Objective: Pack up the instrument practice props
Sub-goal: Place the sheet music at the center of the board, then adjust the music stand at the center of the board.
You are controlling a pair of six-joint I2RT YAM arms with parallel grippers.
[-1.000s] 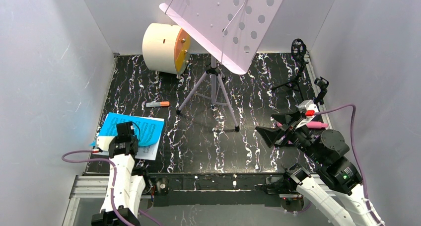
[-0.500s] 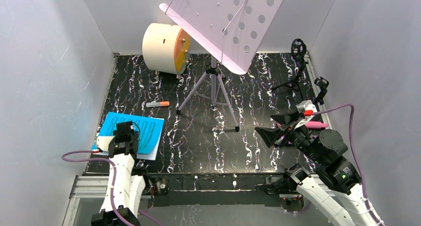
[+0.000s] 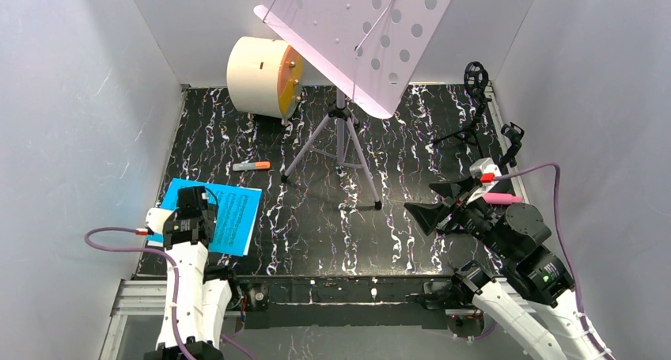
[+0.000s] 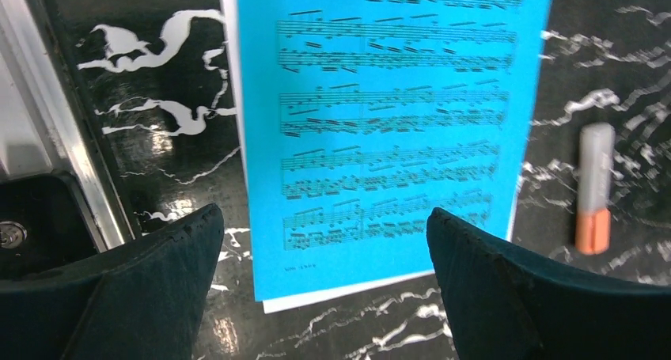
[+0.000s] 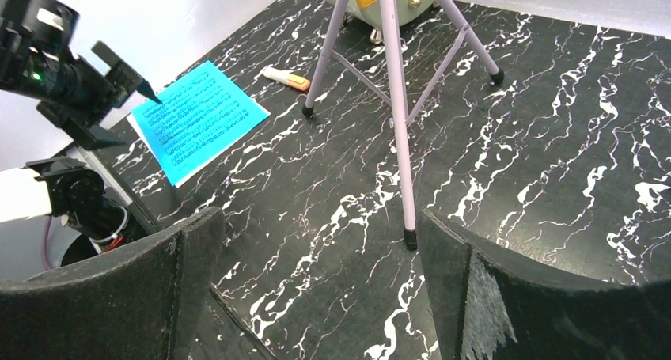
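The blue sheet-music page (image 4: 380,115) lies flat on a white page (image 4: 340,293) at the near left of the mat (image 3: 316,217). My left gripper (image 4: 324,214) hovers open at the pages' near edge, holding nothing. The lilac perforated music rack (image 3: 372,36) stands mid-table on its tripod legs (image 3: 342,142). Two thin black mic tripods (image 3: 475,99) (image 3: 513,142) stand at the right edge. The pink microphone (image 3: 504,198) lies behind my right gripper (image 3: 435,202), which is open and empty; one rack leg (image 5: 399,138) ends just ahead of its fingers.
A cream drum with an orange face (image 3: 261,75) lies at the back left. A small orange marker (image 3: 252,166) rests between the pages and the rack legs. Grey walls close in three sides. A metal rail (image 4: 55,138) runs along the mat's near edge.
My left gripper has opened and risen a little over the pages. The blue page now lies squarer over the white one. The right arm barely moved.
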